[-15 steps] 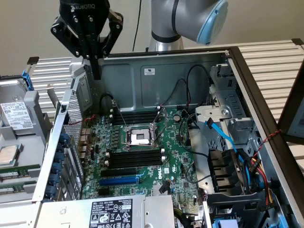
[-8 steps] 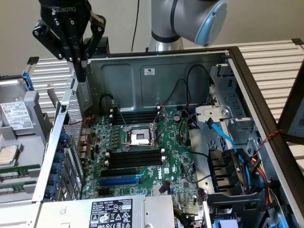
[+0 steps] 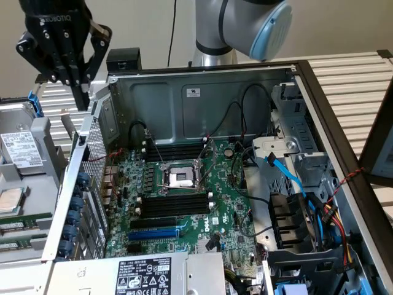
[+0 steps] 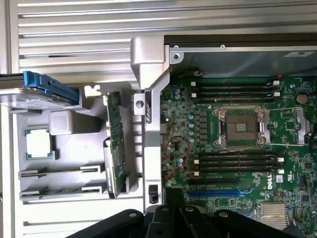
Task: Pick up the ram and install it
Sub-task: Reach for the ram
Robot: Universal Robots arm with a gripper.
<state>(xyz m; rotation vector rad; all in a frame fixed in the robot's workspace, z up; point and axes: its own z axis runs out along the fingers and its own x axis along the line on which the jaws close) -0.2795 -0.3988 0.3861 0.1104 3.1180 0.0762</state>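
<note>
Claw clenched, nothing in it, high over the computer case, at its wall on the exterior view's left. Ram: long, narrow green stick, small components along its face, stood on edge in the grey tray, just outside that wall.

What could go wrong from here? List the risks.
1. The ram sits close beside the case wall, so the tool might clip metal while reaching it.
2. A red wire loops near the empty slots and could snag.
</note>
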